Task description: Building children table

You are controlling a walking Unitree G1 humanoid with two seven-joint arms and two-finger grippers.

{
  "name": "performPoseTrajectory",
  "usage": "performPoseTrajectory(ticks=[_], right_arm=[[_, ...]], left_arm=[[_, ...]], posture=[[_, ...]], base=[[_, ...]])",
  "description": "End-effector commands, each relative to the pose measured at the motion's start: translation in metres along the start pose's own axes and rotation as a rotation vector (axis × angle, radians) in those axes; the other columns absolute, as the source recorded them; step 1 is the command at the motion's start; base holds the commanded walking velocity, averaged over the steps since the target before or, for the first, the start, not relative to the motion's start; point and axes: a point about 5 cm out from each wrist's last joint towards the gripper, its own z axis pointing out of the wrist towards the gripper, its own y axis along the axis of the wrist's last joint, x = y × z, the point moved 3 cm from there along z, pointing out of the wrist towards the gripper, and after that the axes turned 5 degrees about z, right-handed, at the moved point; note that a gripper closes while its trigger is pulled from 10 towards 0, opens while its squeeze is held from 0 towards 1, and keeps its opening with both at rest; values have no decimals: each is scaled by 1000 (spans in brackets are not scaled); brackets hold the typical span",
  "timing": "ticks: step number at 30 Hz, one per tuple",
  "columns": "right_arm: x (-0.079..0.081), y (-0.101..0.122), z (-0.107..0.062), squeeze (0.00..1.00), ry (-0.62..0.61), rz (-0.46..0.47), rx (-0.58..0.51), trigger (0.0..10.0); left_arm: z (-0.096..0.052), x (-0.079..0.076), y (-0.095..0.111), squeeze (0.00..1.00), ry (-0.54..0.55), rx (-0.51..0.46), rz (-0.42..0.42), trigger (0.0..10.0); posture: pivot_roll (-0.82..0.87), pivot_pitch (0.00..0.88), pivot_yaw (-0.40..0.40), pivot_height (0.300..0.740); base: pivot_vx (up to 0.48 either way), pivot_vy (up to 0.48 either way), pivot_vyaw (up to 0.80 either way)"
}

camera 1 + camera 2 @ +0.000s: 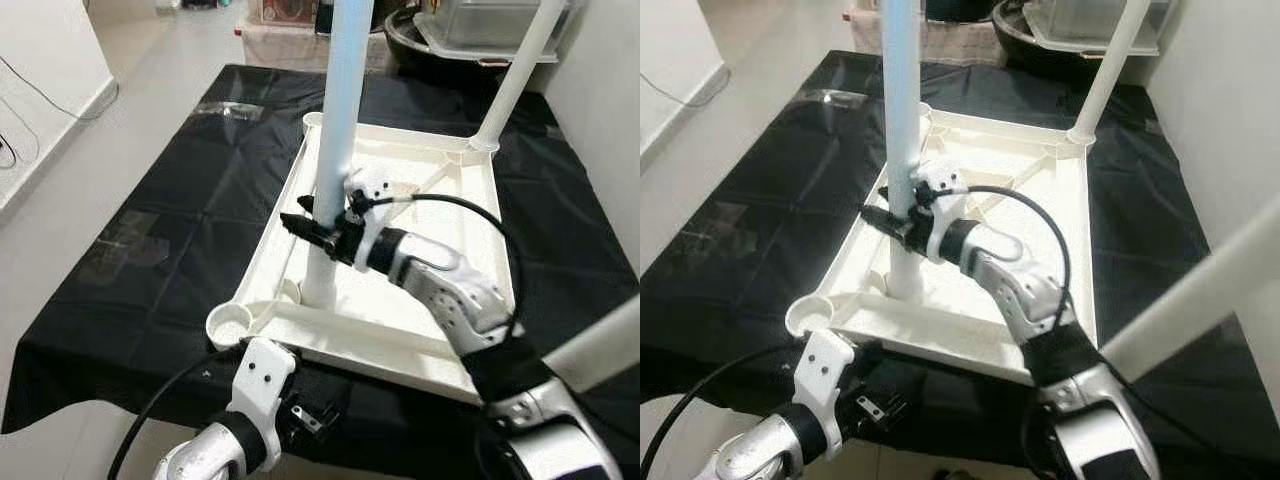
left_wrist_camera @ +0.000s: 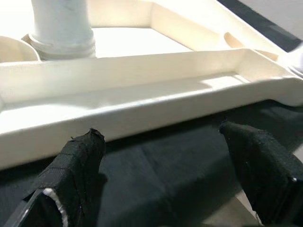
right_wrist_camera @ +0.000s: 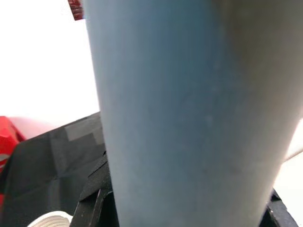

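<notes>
Hovering nearest the robot, the left gripper [image 2: 161, 156] sits just off the near edge of the upside-down white tabletop [image 1: 400, 345], its two black fingers [image 2: 75, 161] spread wide and holding nothing, above the black cloth [image 1: 150, 250] that covers the work surface. Just beyond, the right gripper [image 1: 318, 228] is closed around a pale leg [image 1: 338, 130] that is held upright over the tabletop near its near left corner, not in a socket; the wrist view shows the fingers pressed to both sides of the leg. Next to that leg is a round corner socket [image 1: 228, 324], with no leg in it. Farther off, a second leg [image 1: 510, 85] rises from the far right corner, and a third leg [image 1: 600, 350] crosses the near right of the picture, though its base is out of sight. By my reading the build is partly done: at least one leg is seated, and the held one is not yet in a socket. Storage boxes [image 1: 490, 25] sit beyond the cloth.
</notes>
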Motion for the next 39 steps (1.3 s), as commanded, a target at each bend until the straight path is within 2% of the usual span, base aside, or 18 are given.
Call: performPoseTrajectory(ticks=[1, 2, 4, 8, 13, 15, 19, 21, 22, 23, 25, 34, 39], right_arm=[[-1, 20, -2, 0, 25, 30, -63, 10000], [-1, 36, -6, 0, 80, 60, -109, 10000], [-1, 40, -8, 0, 100, 69, -121, 10000], [-5, 49, -11, 0, 95, 81, -184, 10000], [0, 46, -11, 0, 94, 76, -200, 10000], [11, 45, -13, 0, 158, 126, -225, 10000], [15, 45, -13, 0, 182, 152, -233, 10000], [25, 34, -12, 0, 211, 169, -215, 10000], [22, 23, -8, 0, 148, 181, -209, 10000], [22, 23, -8, 0, 148, 181, -209, 10000], [11, 18, -3, 0, 33, 182, -221, 10000], [1, 20, -3, 0, -42, 189, -243, 10000], [-6, 23, -5, 0, -97, 164, -254, 10000]], left_arm=[[-5, -7, 0, 0, -33, -1, 10, 10000], [-9, -12, -1, 0, -43, 2, 12, 10000], [-11, -14, -2, 0, -44, 2, 13, 10000], [-11, -9, -3, 0, 39, -17, -2, 10000], [-9, -3, -6, 0, 103, -30, -17, 10000], [-10, 1, -7, 0, 126, -34, -23, 10000], [-10, 2, -7, 0, 132, -35, -17, 10000], [-13, 8, -6, 0, 172, -49, -23, 10000], [-14, 12, -6, 0, 206, -55, -24, 10000], [-14, 12, -6, 0, 206, -55, -24, 10000], [-15, 14, -7, 0, 223, -56, -31, 10000], [-17, 15, -9, 0, 245, -54, -51, 10000], [-16, 17, -10, 0, 267, -47, -50, 10000]], posture=[[123, 111, -73, 740], [124, 103, -74, 740], [124, 103, -74, 740], [128, 92, -78, 740], [128, 79, -74, 740], [125, 75, -74, 740], [125, 75, -74, 740], [126, 64, -77, 740], [130, 65, -80, 740], [130, 65, -80, 740], [130, 65, -80, 740], [131, 75, -82, 740], [127, 93, -85, 740]], base=[[0, 0, 0], [0, 0, 0], [0, 0, 0], [0, 0, 0], [0, 0, 0], [0, 0, 0], [0, 0, 0], [0, 0, 0], [0, 0, 0], [0, 0, 0], [0, 240, 0], [0, 477, 0], [0, 59, 0]])
